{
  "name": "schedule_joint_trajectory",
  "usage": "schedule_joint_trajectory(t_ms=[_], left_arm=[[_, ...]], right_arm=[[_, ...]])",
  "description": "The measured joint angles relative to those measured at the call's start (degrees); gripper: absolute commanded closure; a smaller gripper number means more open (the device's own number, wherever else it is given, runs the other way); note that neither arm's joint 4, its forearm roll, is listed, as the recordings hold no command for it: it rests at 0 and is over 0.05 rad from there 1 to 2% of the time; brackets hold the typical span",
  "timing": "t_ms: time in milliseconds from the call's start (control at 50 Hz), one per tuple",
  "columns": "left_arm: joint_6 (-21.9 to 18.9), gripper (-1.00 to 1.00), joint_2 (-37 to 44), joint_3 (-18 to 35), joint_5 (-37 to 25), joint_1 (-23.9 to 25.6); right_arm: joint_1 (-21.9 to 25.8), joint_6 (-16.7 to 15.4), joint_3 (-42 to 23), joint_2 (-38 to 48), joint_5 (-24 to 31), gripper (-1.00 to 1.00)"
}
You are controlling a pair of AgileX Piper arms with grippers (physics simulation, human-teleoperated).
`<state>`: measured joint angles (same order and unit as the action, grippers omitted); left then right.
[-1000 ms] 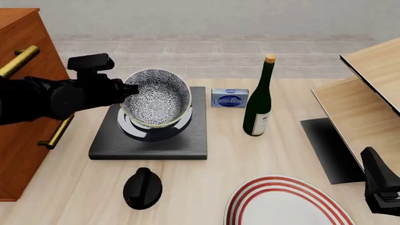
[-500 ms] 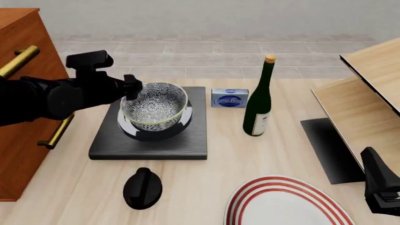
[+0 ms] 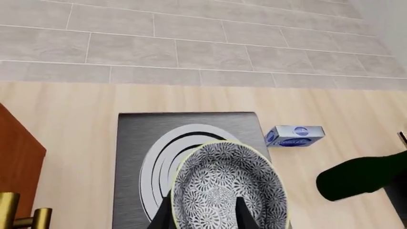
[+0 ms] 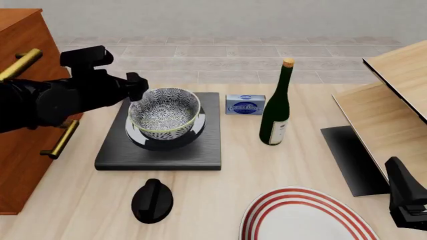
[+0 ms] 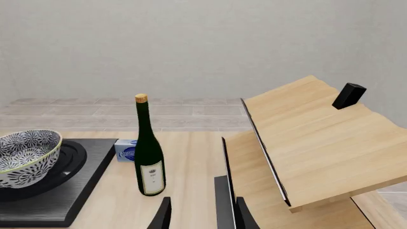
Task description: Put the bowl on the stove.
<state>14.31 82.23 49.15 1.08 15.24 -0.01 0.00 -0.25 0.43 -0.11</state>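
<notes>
The blue-grey patterned bowl (image 4: 165,112) stands upright on the burner rings of the black stove (image 4: 113,150). My left gripper (image 4: 138,87) hovers at the bowl's far-left rim, open and holding nothing. In the left wrist view its fingertips (image 3: 163,217) stand apart over the bowl (image 3: 226,191) and the stove (image 3: 133,157). My right gripper (image 4: 407,200) rests at the table's near right edge, far from the stove; in the right wrist view the right gripper (image 5: 200,210) is open and empty, with the bowl (image 5: 25,157) and stove (image 5: 57,200) off to one side.
A green wine bottle (image 4: 275,107) and a small blue box (image 4: 245,105) stand right of the stove. A black knob (image 4: 152,200) and a red-striped plate (image 4: 300,217) lie near the front. A wooden cabinet (image 4: 27,125) is at the left, a wooden rack (image 4: 393,115) at the right.
The bowl went from tilted in the left gripper to level on the stove. The left gripper has let go and drawn back up and to the left. The right arm stayed still.
</notes>
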Motion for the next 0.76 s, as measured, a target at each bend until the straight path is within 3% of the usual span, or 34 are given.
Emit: schedule_joint_trajectory(t_ms=[760], left_arm=[[1.13,-1.00,-7.45,-0.81,-2.07,0.75]], right_arm=[[0.00,0.00,0.00,0.00,0.00,-1.00]])
